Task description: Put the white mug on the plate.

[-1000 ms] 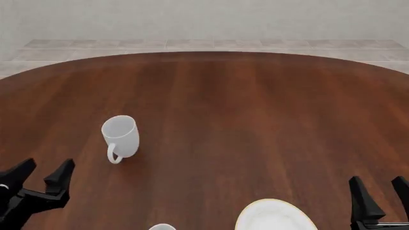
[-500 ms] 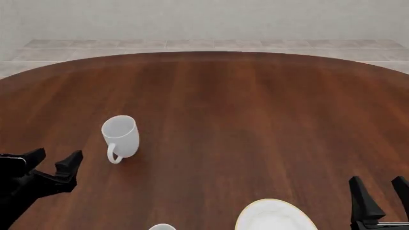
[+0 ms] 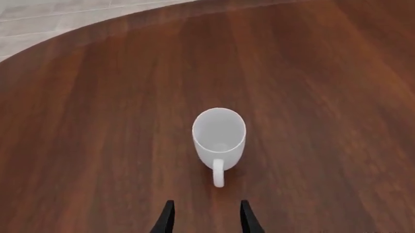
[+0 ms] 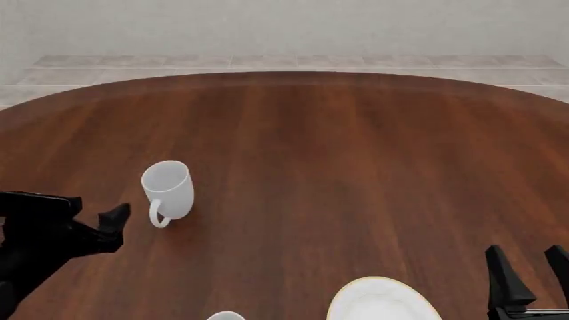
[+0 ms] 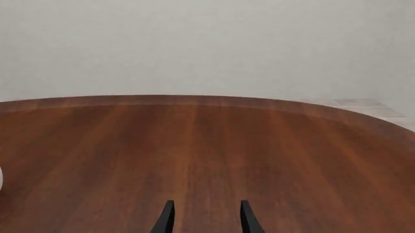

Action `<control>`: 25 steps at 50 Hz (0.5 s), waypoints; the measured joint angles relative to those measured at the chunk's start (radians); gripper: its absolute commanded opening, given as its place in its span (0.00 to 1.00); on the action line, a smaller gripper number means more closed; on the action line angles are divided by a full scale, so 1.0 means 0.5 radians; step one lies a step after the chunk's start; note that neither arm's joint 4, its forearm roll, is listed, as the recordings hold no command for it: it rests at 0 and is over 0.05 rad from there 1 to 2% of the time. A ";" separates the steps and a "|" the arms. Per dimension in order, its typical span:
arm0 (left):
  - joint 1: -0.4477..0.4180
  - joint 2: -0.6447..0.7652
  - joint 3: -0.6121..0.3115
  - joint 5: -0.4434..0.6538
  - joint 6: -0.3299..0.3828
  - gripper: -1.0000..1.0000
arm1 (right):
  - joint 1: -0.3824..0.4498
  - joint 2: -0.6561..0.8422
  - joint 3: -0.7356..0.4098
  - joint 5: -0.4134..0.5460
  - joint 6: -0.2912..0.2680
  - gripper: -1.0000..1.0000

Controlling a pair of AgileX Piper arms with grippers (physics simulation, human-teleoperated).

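1. Here, the white mug (image 4: 168, 189) stands upright on the left part of the round wooden table (image 4: 338, 167), its open mouth facing up and its loop handle turned toward the arms' side.
2. The left gripper (image 4: 93, 215) sits just beside the mug's handle, on the near-left of it, apart from it; its jaws stand parted with nothing between them.
3. In the left wrist view, the mug (image 3: 219, 138) lies straight ahead of the left gripper (image 3: 206, 216), with the handle pointing at the gap between the two dark fingertips (image 3: 167, 217).
4. The plate (image 4: 382, 300), white with a thin gold rim line, rests at the near edge of the table, right of centre and well apart from the mug; only part of it shows.
5. The right gripper (image 4: 529, 273) hangs at the near right, close to the plate, its jaws parted and holding nothing.
6. The right wrist view shows the right gripper (image 5: 206, 216) above bare wood.
7. A sliver of another white cup (image 4: 225, 315) peeks in at the bottom edge, left of the plate.
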 measured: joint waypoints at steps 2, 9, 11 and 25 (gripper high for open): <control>-0.004 0.037 -0.011 -0.010 -0.007 1.00 | 0.000 0.000 0.000 0.000 0.000 1.00; -0.023 0.169 -0.049 -0.047 -0.007 1.00 | 0.000 0.000 0.000 0.000 0.000 1.00; -0.029 0.205 -0.063 -0.054 -0.008 1.00 | 0.000 0.000 0.000 0.000 0.000 1.00; -0.073 0.435 -0.155 -0.113 -0.045 1.00 | 0.000 0.000 0.000 0.000 0.000 1.00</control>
